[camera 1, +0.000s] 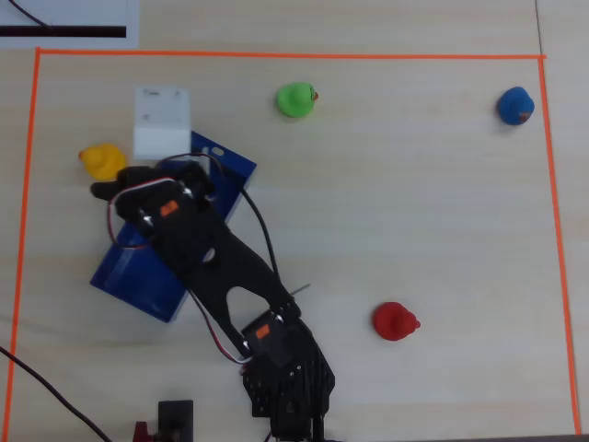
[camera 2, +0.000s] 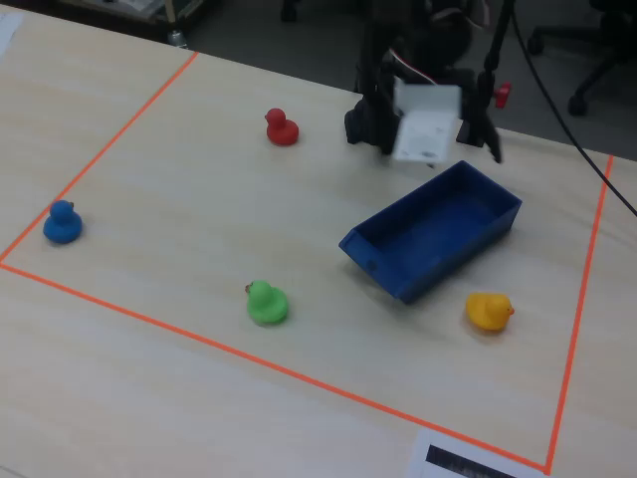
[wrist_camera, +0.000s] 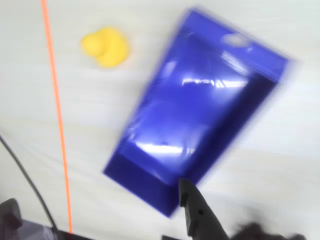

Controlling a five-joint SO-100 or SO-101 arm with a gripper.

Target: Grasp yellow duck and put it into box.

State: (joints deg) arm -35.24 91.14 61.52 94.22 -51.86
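The yellow duck (camera 1: 101, 161) sits on the table just left of the box's far end; it also shows in the wrist view (wrist_camera: 105, 46) and the fixed view (camera 2: 488, 311). The dark-blue box (camera 1: 138, 276) lies at an angle and is empty (camera 2: 433, 239); in the wrist view (wrist_camera: 200, 105) it is blurred. My gripper (wrist_camera: 102, 217) is open and holds nothing. One finger (wrist_camera: 197, 215) hangs over the box's near corner. In the overhead view the gripper (camera 1: 124, 189) hovers over the box's upper left part, close beside the duck and apart from it.
A green duck (camera 1: 295, 98), a blue duck (camera 1: 515, 106) and a red duck (camera 1: 396, 321) stand apart on the table. Orange tape (camera 1: 276, 55) frames the work area. The arm's base (camera 1: 285, 387) is at the lower edge, with cables beside it.
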